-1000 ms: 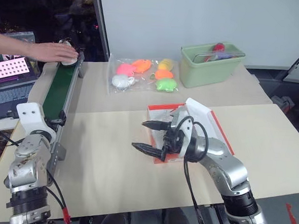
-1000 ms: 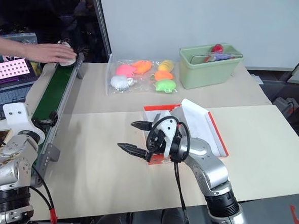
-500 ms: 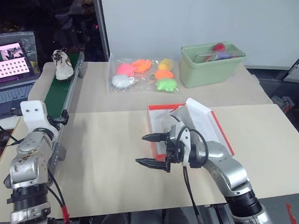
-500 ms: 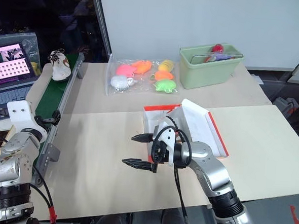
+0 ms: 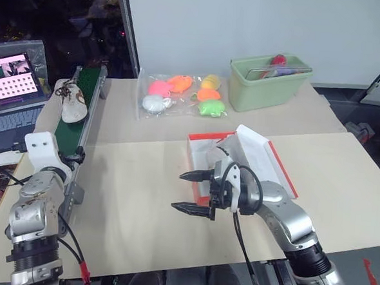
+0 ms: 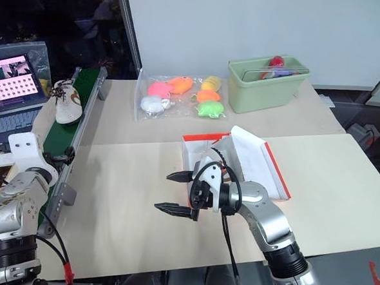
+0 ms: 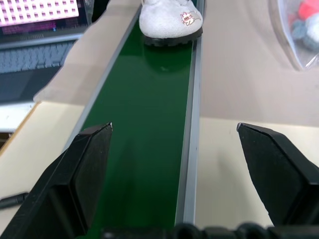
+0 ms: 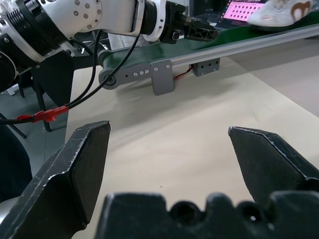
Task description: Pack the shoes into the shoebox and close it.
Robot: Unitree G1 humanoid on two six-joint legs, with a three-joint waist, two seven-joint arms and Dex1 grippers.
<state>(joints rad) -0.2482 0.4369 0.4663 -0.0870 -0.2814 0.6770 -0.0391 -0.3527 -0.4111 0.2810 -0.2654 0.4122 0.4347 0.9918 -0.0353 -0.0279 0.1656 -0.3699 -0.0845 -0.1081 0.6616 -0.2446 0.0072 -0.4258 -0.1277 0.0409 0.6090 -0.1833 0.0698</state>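
Right gripper point(image 5: 194, 192): hovered above the bare tabletop just left of the shoebox, pointing toward the robot's left, roughly level; fingers spread wide, one above the other in the head views, nothing between them.
Right arm: reached in from the lower right, forearm angled up and inward, wrist bent so the gripper lay crosswise in front of the box; black cable looped over the wrist.
Left gripper point(image 7: 174, 164): aimed along the green conveyor belt point(image 7: 144, 124), tilted slightly downward; fingers point(image 7: 79, 169) wide apart, one over the belt's near edge and the other over the table beside the rail; held nothing.
Left arm: stood at the lower left by the near end of the conveyor, white wrist housing uppermost.
Shoe point(image 5: 68, 101): one pale shoe with dark laces, lying on the belt toward its far end, toe toward the left gripper, well apart from both grippers.
Shoebox point(image 5: 199, 157): open on the table point(image 5: 128, 197), red-orange outside, white paper lining inside, lid point(image 5: 259, 153) tilted up on the right side; whether a shoe lay inside could not be told.
Toys point(image 5: 183, 94): bagged pink, orange, yellow, green and white pieces beyond the box.
Green tub point(image 5: 268, 83): far right of the toys.
Laptop point(image 5: 12, 80): left of the conveyor, screen lit.
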